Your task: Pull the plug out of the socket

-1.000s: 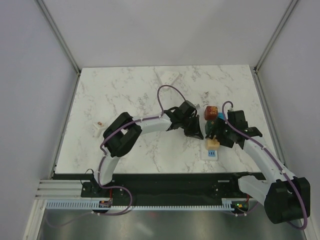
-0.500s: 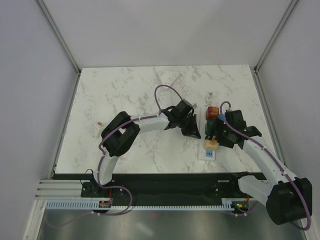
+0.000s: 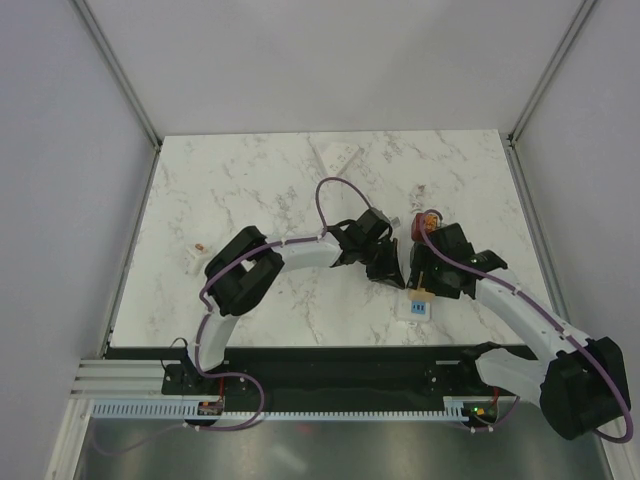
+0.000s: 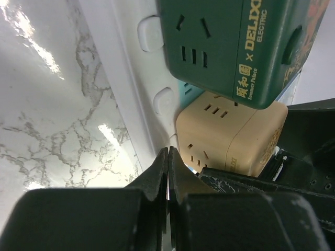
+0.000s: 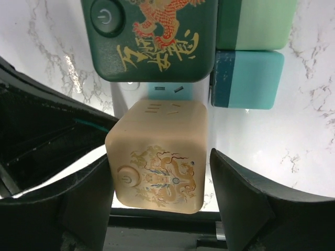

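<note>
While right gripper (image 5: 159,172) sits wide astride the beige plug (image 4: 225,136), seated in the white strip (image 4: 131,78), clamp squarely & pull straight up; left gripper (image 4: 167,157), shut, should pin strip.

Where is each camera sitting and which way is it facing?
Top external: above and behind the bases, facing down at the marble table; both arms show, left gripper and right gripper meeting at the power strip.
Left wrist: on the left arm, looking past its shut fingers at the green cube plug and beige cube plug.
Right wrist: looking down on the strip; its fingers flank the beige cube plug.
Shared: both wrist views show the beige and green cube plugs.
</note>
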Robot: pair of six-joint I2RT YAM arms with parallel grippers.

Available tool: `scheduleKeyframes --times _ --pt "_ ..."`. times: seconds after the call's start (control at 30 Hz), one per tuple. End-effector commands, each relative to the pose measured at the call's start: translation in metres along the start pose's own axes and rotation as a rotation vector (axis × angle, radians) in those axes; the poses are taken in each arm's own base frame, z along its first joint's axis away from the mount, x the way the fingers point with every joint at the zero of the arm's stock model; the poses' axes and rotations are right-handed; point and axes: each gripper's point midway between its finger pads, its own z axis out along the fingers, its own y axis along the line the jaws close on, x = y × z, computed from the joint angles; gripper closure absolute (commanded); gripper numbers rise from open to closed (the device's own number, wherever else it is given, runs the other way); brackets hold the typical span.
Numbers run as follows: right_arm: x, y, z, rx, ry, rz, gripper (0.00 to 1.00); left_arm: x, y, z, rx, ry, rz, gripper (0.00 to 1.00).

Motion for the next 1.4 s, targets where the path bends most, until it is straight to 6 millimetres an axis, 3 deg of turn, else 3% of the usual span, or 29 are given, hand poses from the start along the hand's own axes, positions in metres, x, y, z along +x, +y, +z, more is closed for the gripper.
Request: scheduleKeyframes --times 0.0,0.37,0.57,0.67,0.7,0.73,1.0,1.37 --pt "-0.013 -0.003 -0.001 0.058 -0.05 -0.007 0.25 -0.005 -0.016 0.002 0.042 -0.014 0.003 0.98" --pt "-0.022 0.002 0.003 0.131 -0.075 -0.07 0.36 0.009 0.025 0.019 -0.115 0.022 -0.068 0.98" --pt "-0.023 0.004 -0.001 0.133 -0.097 -0.063 0.63 0.016 0.044 0.019 -0.188 0.023 -0.093 0.98" --pt "-0.023 0.004 -0.003 0.114 -0.118 -0.051 0.8 0.02 0.051 0.02 -0.21 0.024 -0.092 0.98" --pt "-0.019 0.002 -0.001 0.107 -0.118 -0.05 0.96 0.02 0.052 0.019 -0.217 0.028 -0.093 0.98" --pt "-0.02 0.005 -0.002 0.09 -0.127 -0.049 1.0 0.021 0.053 0.021 -0.223 0.033 -0.092 0.98" --pt "-0.037 0.035 -0.024 -0.065 -0.193 -0.028 1.0 0.026 0.069 0.02 -0.303 0.037 -0.118 0.98" --pt "-0.032 0.044 -0.028 -0.129 -0.18 -0.014 1.0 0.024 0.074 0.016 -0.379 0.03 -0.081 0.98"
